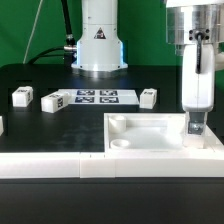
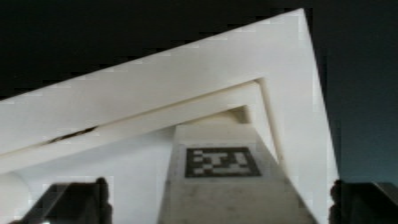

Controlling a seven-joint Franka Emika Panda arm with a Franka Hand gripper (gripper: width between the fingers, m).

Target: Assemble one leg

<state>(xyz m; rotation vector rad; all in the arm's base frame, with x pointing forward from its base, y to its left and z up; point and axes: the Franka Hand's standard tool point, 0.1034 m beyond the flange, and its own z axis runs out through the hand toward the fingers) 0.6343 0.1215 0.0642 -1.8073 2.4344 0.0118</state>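
The leg [image 1: 197, 128] is a small white post with a black-and-white tag. It stands upright in the corner of the large white tray part [image 1: 150, 140] nearest the exterior view's right. My gripper [image 1: 197, 118] reaches down from above and straddles it. In the wrist view the leg [image 2: 222, 160] rises between my two dark fingers [image 2: 80, 200], with a visible gap on each side. The jaws stand open around it. The tray's corner walls [image 2: 196, 80] show beyond the leg.
Three more white tagged posts [image 1: 22, 96] [image 1: 54, 101] [image 1: 148, 97] lie on the black table beside the marker board [image 1: 97, 97]. The robot base [image 1: 100, 45] stands behind them. A long white bar [image 1: 50, 166] runs along the front.
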